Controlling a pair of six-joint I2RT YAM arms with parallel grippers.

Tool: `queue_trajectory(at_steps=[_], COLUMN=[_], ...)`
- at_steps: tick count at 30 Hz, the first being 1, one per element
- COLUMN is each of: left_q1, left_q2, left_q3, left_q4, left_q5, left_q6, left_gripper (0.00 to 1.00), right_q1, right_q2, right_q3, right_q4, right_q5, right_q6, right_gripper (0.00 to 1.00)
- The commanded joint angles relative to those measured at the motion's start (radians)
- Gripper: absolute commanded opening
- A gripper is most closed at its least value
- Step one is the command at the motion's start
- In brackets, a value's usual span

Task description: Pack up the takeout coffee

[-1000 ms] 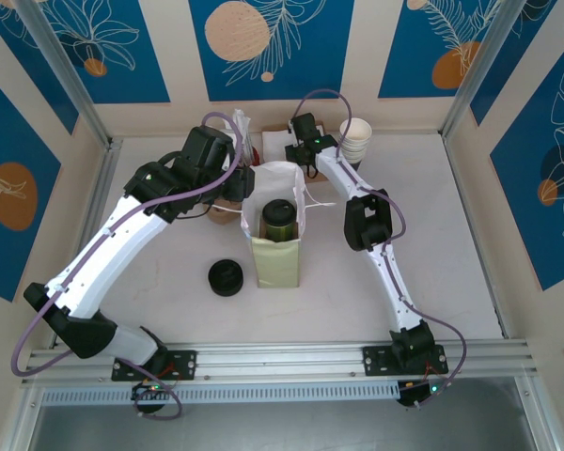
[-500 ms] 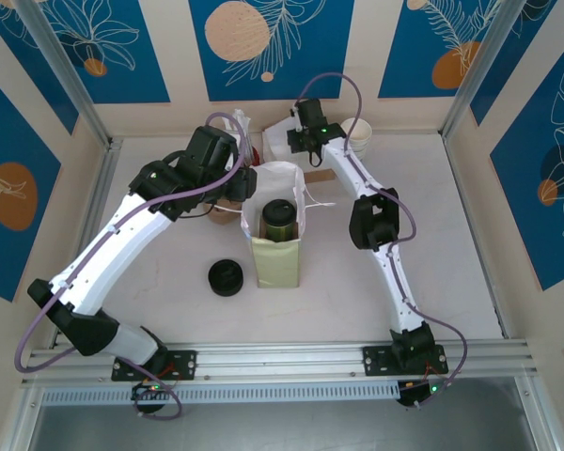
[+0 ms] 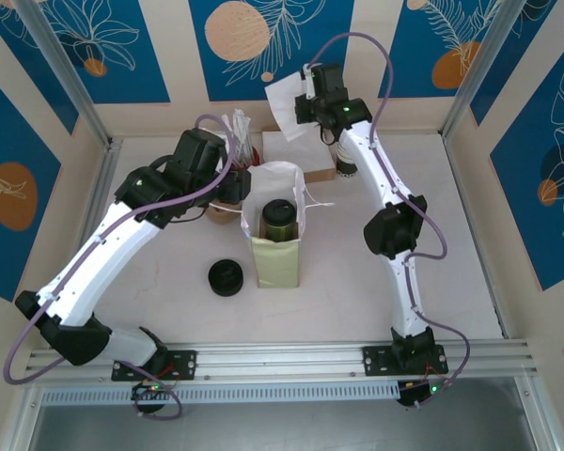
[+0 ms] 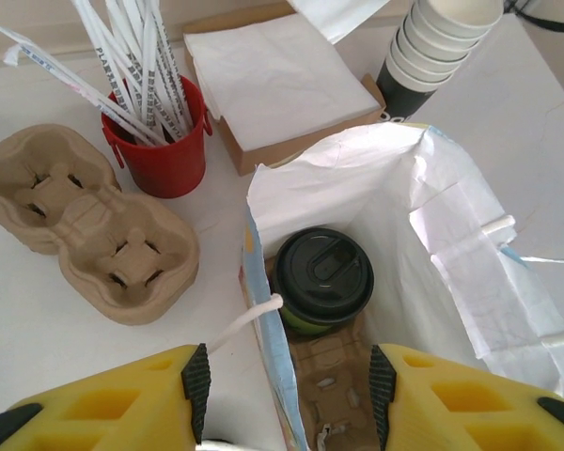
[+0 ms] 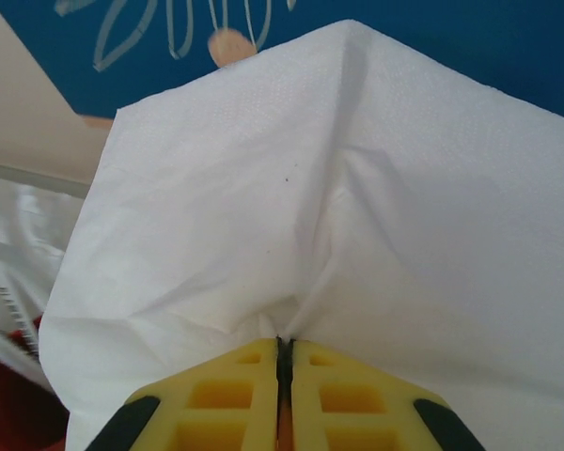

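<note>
Right jaws pinch napkin (image 5: 310,188); left jaws astride bag (image 4: 432,207) wall, coffee (image 4: 324,277) inside.

My overhead camera sits above and behind the arm bases, looking down on the whole tabletop (image 3: 451,244). My left wrist camera looks steeply down past the left claw (image 4: 289,390), close over the white bag (image 4: 451,188) just ahead of it; the overhead view shares that bag. My right wrist camera faces forward along the right claw (image 5: 284,352), very near the napkin (image 5: 310,188) pinched at its tips, with blue wall (image 5: 451,38) beyond; the overhead view shares that napkin too.
</note>
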Motion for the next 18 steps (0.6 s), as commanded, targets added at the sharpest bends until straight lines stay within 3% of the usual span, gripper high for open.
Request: queue_trajectory(at_steps=[1,9,14,18], left_q1=[0.008,0.007,0.008,0.008], left_q2=[-0.046,-0.145,-0.234,-0.276], left_q3=[-0.010,-0.054,-0.135,-0.176], left_q4=[-0.005,-0.031,-0.004,0.007], left_q5=[0.010,-0.037,-0.049,-0.055], left_q6=[0.001,0.011,0.008,0.012], left_gripper=[0.51,0.53,0.55,0.56], right_q1=[0.023,0.093,0.112,0.137], right_q2=[-0.115,-0.314,-0.437,-0.544], right_q3=[0.023,0.026,0.015,-0.070], right_q4=[-0.064,-0.203,-0.294,-0.323], right_q5=[-0.038,-0.060,-0.257,-0.317], right_q6=[-0.004,0.086,0.290,0.469], right_gripper=[0.10,0.05,0.03,0.02])
